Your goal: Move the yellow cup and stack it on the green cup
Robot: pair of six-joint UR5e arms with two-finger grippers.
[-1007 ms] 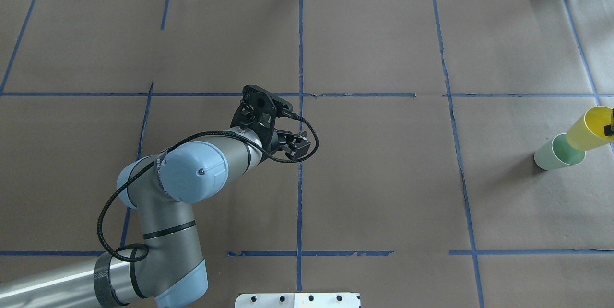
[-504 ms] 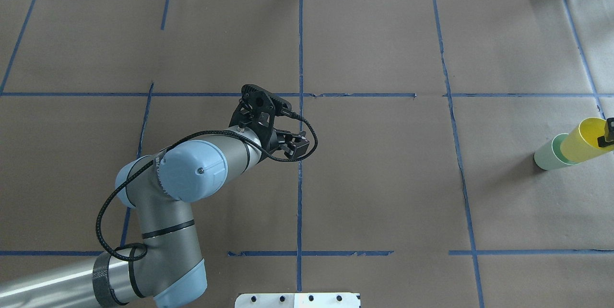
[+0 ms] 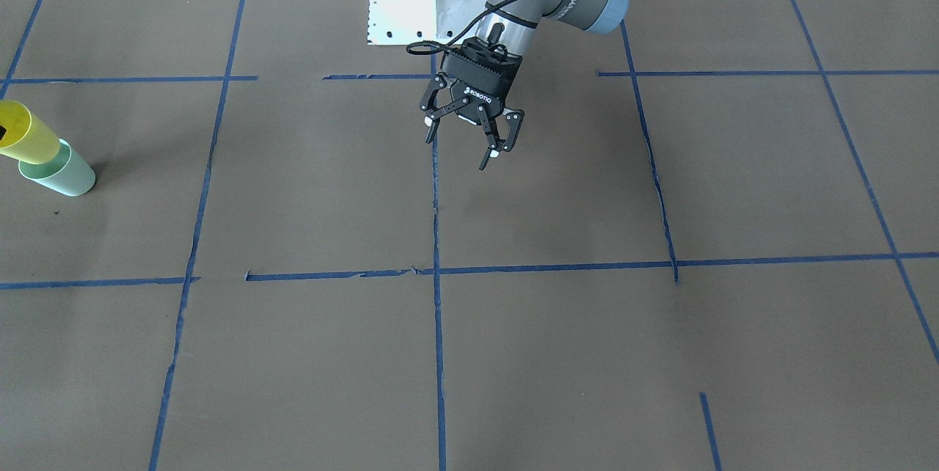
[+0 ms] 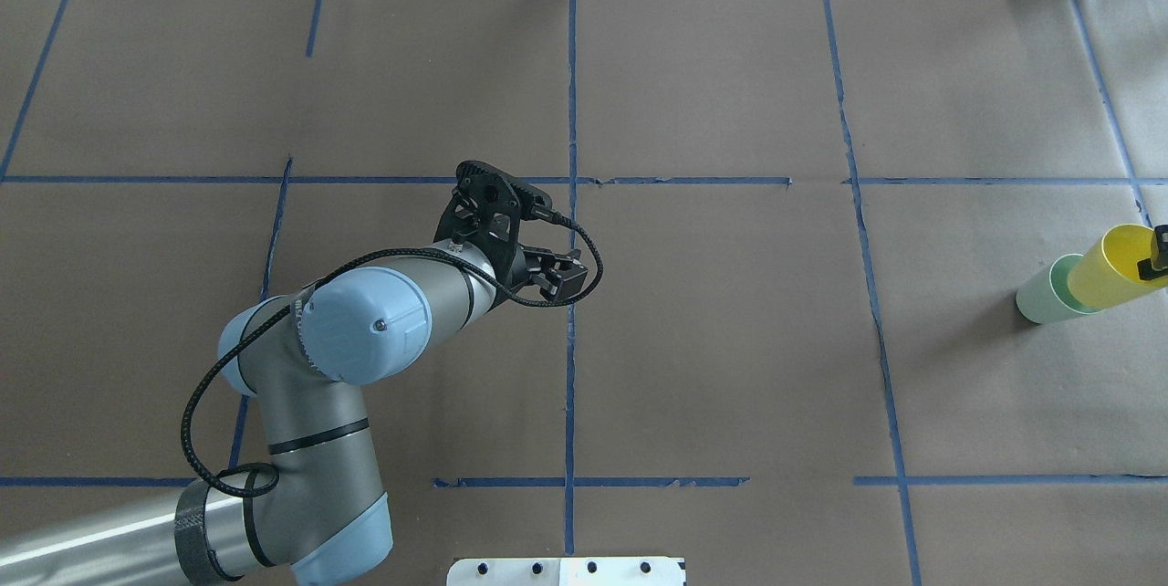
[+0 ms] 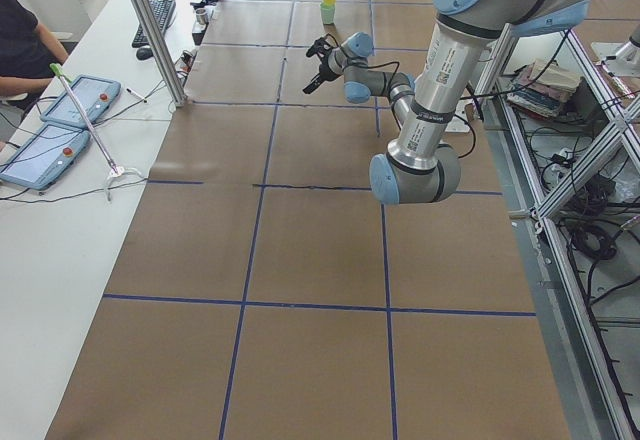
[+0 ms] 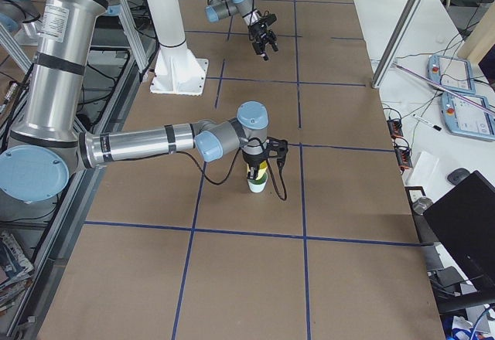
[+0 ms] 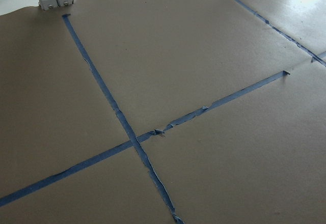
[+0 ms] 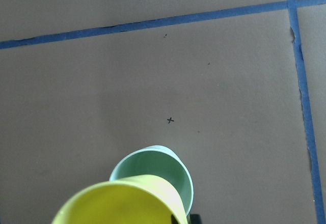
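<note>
Brown paper (image 4: 730,340) spread across the table, cut into squares by blue tape (image 4: 570,385). Left arm (image 4: 365,340) bent over the middle, well apart from both cups. Right arm (image 6: 139,145) stretched low along the table. Left gripper (image 3: 462,142) hanging above bare paper beside a tape line, jaws spread wide, gripping nothing. Right gripper (image 4: 1155,259) mostly cut off at the overhead view's right edge, jaws pinching the rim of the yellow cup (image 4: 1109,268). Yellow cup held mouth up, base dipped into the mouth of the green cup (image 4: 1040,301), most of its wall above that rim. Green cup upright on the paper near the table's right end.
</note>
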